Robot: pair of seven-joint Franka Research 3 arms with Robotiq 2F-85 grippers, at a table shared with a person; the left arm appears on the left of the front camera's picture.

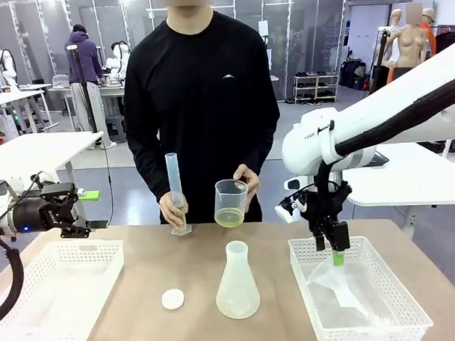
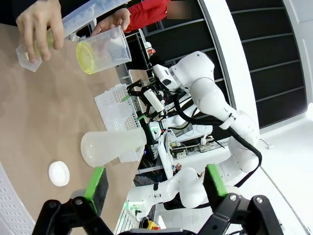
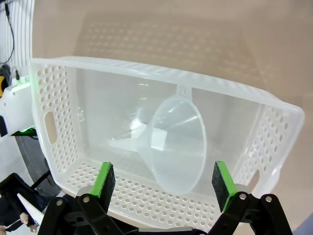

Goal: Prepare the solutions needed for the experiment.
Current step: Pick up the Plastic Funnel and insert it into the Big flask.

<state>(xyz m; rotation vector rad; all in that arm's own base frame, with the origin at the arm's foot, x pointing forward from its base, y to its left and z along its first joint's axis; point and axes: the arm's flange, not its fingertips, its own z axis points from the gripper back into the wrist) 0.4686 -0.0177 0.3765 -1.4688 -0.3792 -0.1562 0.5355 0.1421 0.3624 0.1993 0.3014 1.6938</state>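
R arm [image 1: 316,141] down over funnel [image 3: 178,142], jaws wide | L arm [image 1: 8,212] level

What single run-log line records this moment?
left gripper: open, empty | right gripper: open, over funnel in basket | person: holding beaker of solution, cylinder

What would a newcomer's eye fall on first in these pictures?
At the far side a person holds a beaker of pale yellow-green solution beside a tall measuring cylinder. A frosted conical flask stands mid-table. The open right gripper hangs over a clear funnel in a white basket.
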